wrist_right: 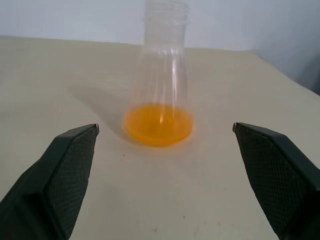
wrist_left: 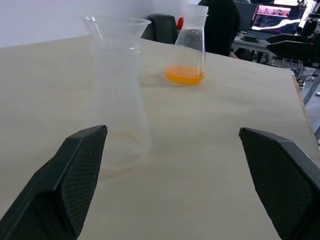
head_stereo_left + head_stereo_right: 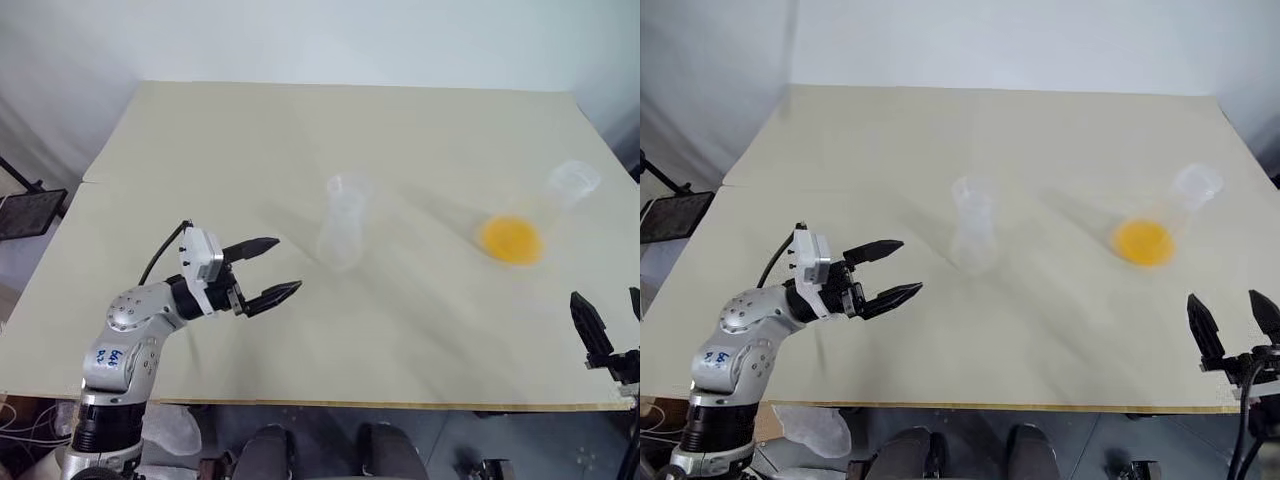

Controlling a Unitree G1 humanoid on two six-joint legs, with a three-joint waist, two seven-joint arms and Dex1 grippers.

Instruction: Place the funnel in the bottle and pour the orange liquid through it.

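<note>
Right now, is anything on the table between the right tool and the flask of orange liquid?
Nothing visible. The right tool is open, and only bare table lies between it and the flask holding the orange liquid. The bottle stands off to the flask's left, out of that path.

The tall whitish translucent plastic bottle [image 3: 343, 232] stands mid-worktop [image 3: 250, 130], the clear conical flask [image 3: 535, 220] holding orange liquid [image 3: 510, 240] well right of it, each end effector near the front edge.
</note>
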